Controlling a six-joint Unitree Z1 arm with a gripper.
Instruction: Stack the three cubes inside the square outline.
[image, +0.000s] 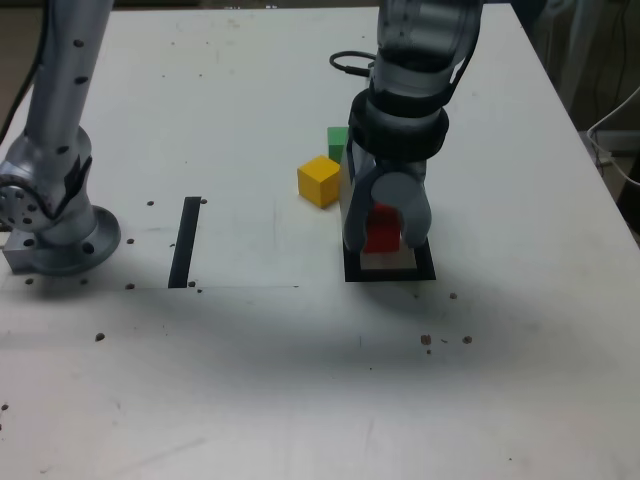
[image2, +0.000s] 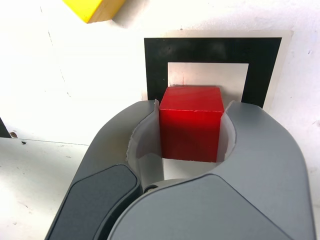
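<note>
"Fingers first: how does the end effector (image2: 194, 104) stand?"

"Clamped on the red cube (image2: 191, 130), one finger against each of two opposite sides."

"And where's that cube?"

"At the white centre of the square outline (image2: 212, 49). Whether it touches the tabletop (image: 240, 380), I can't tell."

"What's beside the outline?"

"The yellow cube (image: 320, 181), outside it, just off the arm on the exterior view's left. The green cube (image: 337, 142) is close behind the yellow one, partly hidden by the arm."

"Farther out?"

"A straight black strip (image: 185, 242), toward the exterior view's left."
</note>
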